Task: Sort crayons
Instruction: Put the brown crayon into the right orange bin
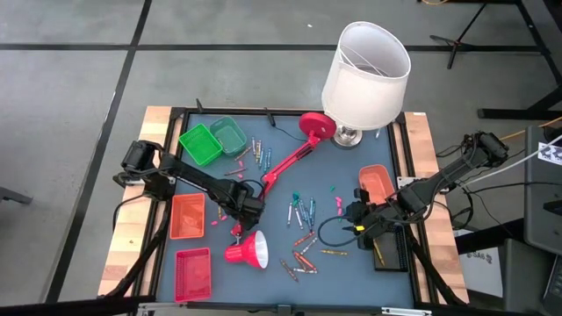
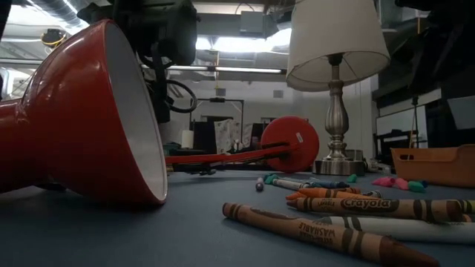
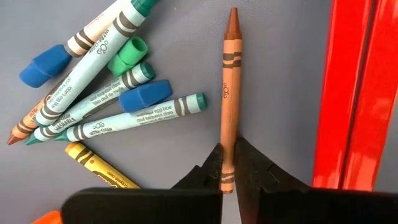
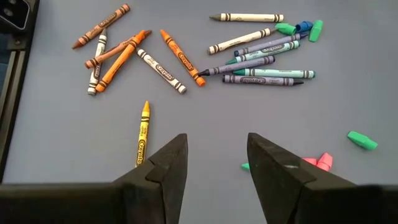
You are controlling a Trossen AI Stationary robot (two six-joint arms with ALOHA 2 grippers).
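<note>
Right now my left gripper (image 3: 228, 163) sits pinched on the lower end of a slim brown paper-wrapped crayon (image 3: 229, 93), fingers meeting on either side of its wrapper. The crayon lies flat on the blue-grey table mat (image 3: 280, 74), its long axis running straight away from the gripper, tip pointing off ahead. Just beside it on one side runs the long red lamp arm (image 3: 354, 93), roughly parallel and not touching. On the other side, a little apart, lies a loose fan of teal and blue-green crayons (image 3: 137, 115) with short blue stubs and a yellow one below them.

Farther across the table my right gripper (image 4: 214, 158) hovers with its fingers partly open and nothing between them; a yellow crayon (image 4: 143, 134) lies just beside one finger, and mixed orange, white and purple crayons (image 4: 261, 59) are scattered beyond.

I judge the lift should go straight up, keeping the brown stick clear of the lamp arm, toward the coloured trays (image 1: 189, 215) on the left.
</note>
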